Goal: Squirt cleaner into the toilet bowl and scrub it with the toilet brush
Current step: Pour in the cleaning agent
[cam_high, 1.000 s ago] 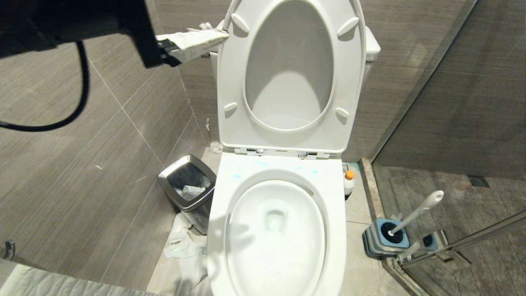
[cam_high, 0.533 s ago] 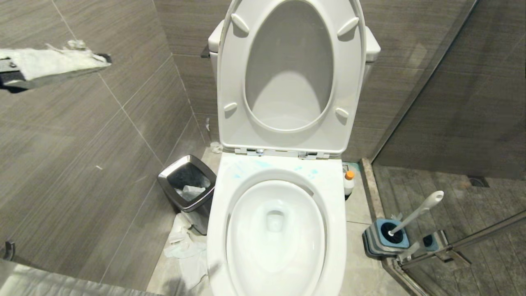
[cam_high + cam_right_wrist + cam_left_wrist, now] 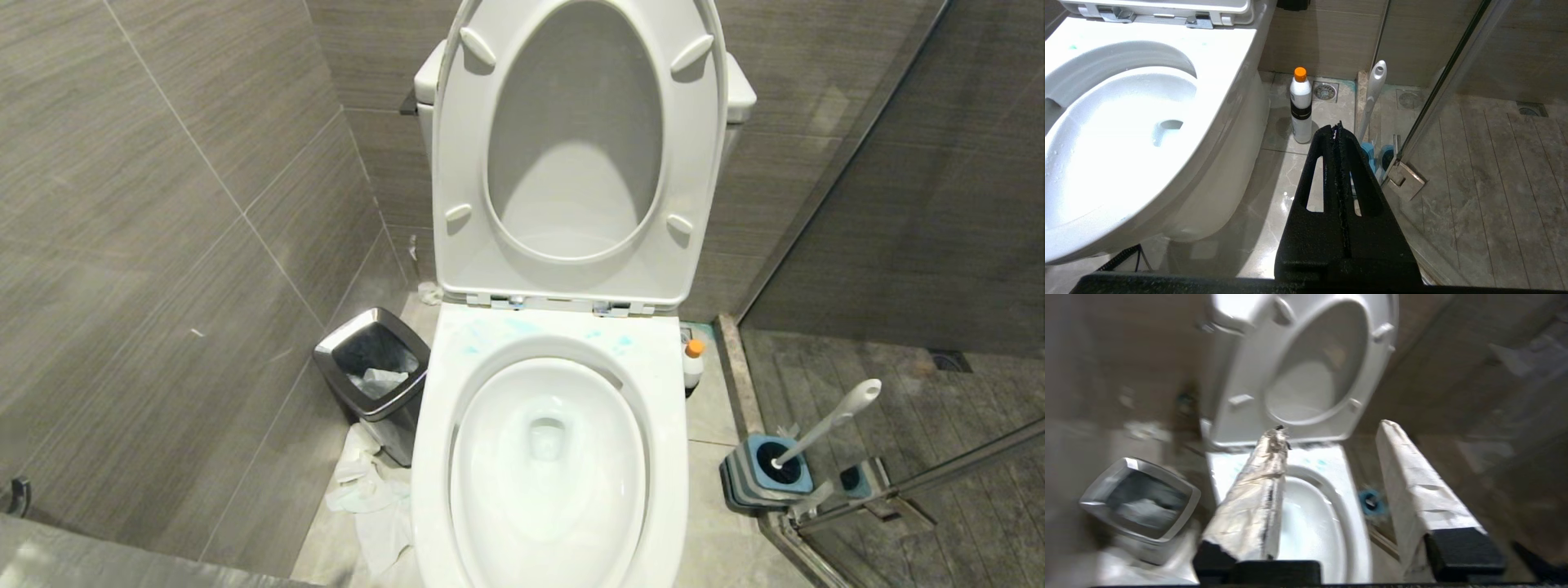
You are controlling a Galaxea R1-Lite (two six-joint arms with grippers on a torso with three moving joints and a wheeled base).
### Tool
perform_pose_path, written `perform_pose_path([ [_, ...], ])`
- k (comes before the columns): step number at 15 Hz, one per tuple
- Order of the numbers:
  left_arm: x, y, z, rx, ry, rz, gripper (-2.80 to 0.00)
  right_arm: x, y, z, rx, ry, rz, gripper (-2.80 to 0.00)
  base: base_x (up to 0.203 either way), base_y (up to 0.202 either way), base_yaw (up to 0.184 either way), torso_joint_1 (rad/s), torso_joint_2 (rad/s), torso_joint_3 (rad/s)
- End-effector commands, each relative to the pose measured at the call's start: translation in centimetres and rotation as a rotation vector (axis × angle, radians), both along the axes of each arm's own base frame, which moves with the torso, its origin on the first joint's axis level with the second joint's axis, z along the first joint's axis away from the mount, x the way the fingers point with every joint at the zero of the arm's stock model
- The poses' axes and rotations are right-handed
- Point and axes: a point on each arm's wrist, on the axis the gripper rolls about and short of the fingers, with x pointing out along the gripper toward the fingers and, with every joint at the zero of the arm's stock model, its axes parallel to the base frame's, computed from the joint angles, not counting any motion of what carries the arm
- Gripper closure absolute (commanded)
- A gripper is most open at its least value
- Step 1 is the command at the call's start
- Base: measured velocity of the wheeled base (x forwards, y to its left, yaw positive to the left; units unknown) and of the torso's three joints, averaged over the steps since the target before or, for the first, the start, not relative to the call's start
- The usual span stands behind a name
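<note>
Toilet bowl (image 3: pixel 549 457) rim sits between waste bin (image 3: pixel 374 367) and cleaner (image 3: pixel 693 363).

A glossy white ceramic toilet bowl (image 3: pixel 545 457) stands with its seat raised and blue smears on its rim. A small white orange-capped cleaner bottle (image 3: pixel 692 364) stands upright beside it. A white-handled toilet brush (image 3: pixel 824 425) leans in its blue-grey holder.

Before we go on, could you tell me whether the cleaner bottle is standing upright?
Upright: the cleaner bottle stands on the floor, orange cap on top.

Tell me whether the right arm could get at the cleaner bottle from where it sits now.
Probably yes. The right gripper hangs shut to the right of the toilet bowl, and the cleaner bottle stands upright on bare floor ahead of it. Only the toilet brush is close by, off to one side.
</note>
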Motion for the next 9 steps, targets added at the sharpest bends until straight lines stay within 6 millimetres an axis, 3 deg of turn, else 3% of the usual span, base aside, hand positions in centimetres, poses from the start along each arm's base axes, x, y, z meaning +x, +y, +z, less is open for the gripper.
perform_pose_path([
  [1,-2.3,2.0,0.7,-0.017,-0.081,0.115,0.0,0.2,0.0,-0.7,0.0,0.025,0.001,0.0,0.0,0.0,0.0,0.0,0.0,0.0],
  [5,-5.0,4.5,1.8,-0.022,-0.175,0.313,0.0,0.2,0.0,-0.7,0.001,0.024,0.0,0.0,0.0,0.0,0.0,0.0,0.0,0.0],
  [9,-6.2,5.5,1.6,-0.023,-0.195,0.403,0.0,0.2,0.0,-0.7,0.001,0.025,0.0,0.0,0.0,0.0,0.0,0.0,0.0,0.0],
])
